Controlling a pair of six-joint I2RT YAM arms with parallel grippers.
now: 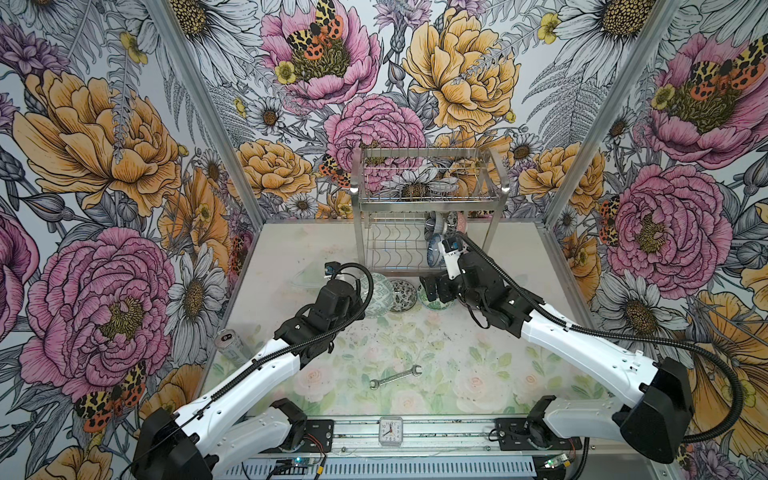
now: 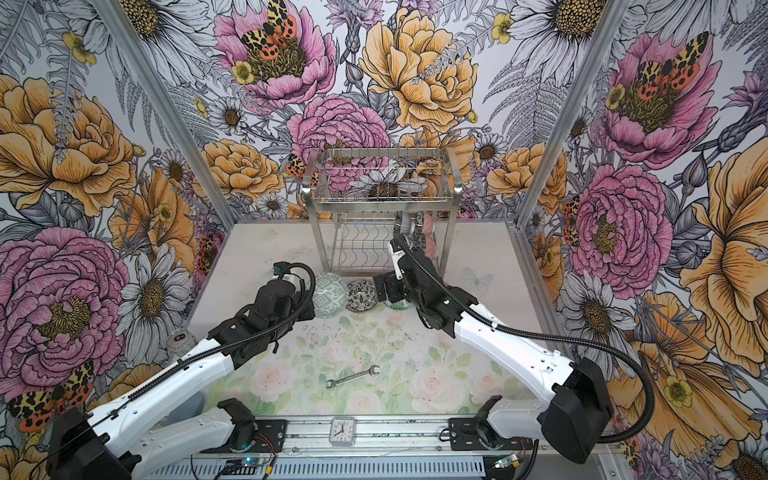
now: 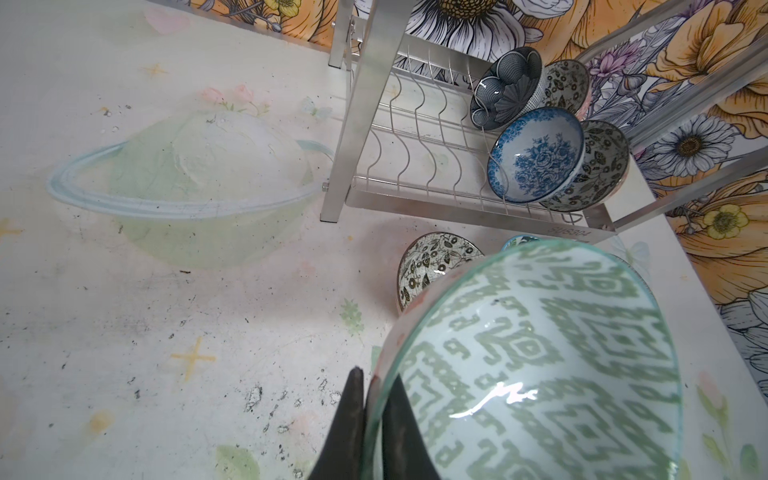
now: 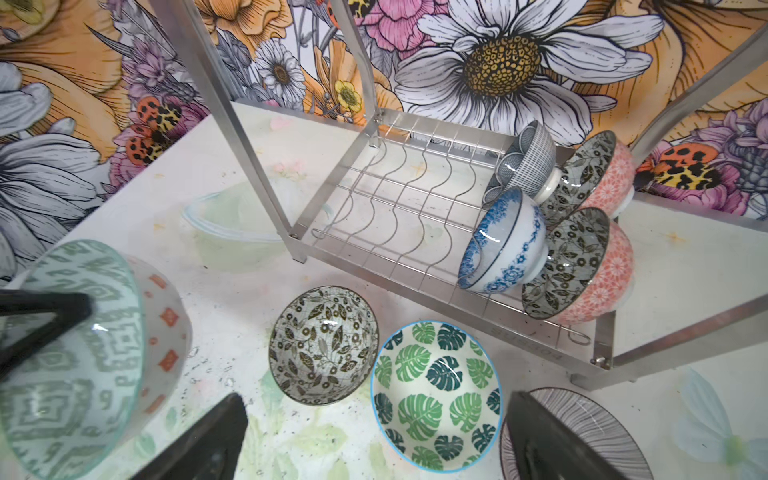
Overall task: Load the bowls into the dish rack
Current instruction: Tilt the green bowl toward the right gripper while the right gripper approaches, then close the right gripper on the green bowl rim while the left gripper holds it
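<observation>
Floral wallpaper walls (image 1: 104, 166) box the table (image 1: 415, 345) on three sides. I see the dish rack (image 1: 356, 224) at the back, centred against the rear wall, with both arms reaching toward its front.

Four bowls stand on edge at the right end of the lower shelf. They are the dark blue bowl (image 4: 528, 162) and the blue floral bowl (image 4: 507, 241), each backed by a pink one: rear pink bowl (image 4: 594, 174), front pink bowl (image 4: 582, 266). The wavy slots left of them are free. The right arm's wrist sits just in front of that loaded end.

Three more bowls sit upright on the table, just in front of the rack's front rail. These are the black-and-white bowl (image 4: 324, 345), the leaf bowl (image 4: 436, 395) and the striped bowl (image 4: 582, 436), the last partly hidden behind a finger. The black-and-white one lies between the held bowl and the rail.

The left gripper (image 3: 376, 419) is clamped tight on the rim of the green patterned bowl (image 3: 540, 361), one finger inside and one outside. The bowl is tilted, left of the other three. I can't tell whether it touches the table.

The right gripper (image 4: 376, 399) hangs over the leaf bowl with its jaws spread wide and nothing in them.

The can (image 1: 228, 345) sits at the left table edge beside the left arm. The wrench (image 1: 395, 376) lies in the open middle, well clear of both arms. The clock (image 1: 390, 431) is on the front rail between the arm bases.
</observation>
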